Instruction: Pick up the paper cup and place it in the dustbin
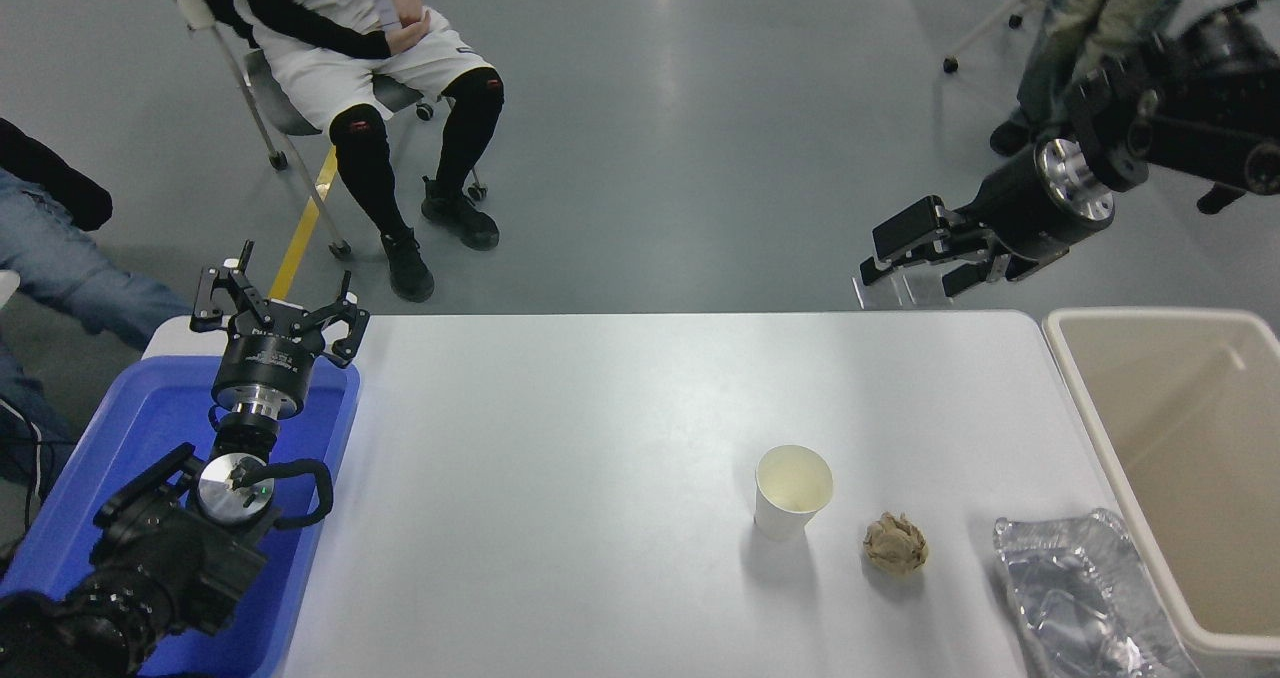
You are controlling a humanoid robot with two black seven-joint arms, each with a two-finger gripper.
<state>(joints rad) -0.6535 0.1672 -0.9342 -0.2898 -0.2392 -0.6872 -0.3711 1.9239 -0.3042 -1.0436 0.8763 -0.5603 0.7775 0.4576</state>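
Observation:
The white paper cup point(792, 491) stands upright on the white table point(600, 438), right of centre, with its cream inside showing. The beige dustbin point(1080, 398) stands against the table's right edge and looks empty. My right gripper point(910, 263) hangs open high over the table's far right corner, well away from the cup, with nothing between its fingers. My left gripper point(275, 308) is parked open at the lower left above the blue bin.
A crumpled tan paper ball point(895, 544) lies just right of the cup. A crinkled foil tray point(1080, 598) sits near the front right corner. A blue plastic bin point(320, 438) stands at the table's left. People sit on chairs beyond the far edge.

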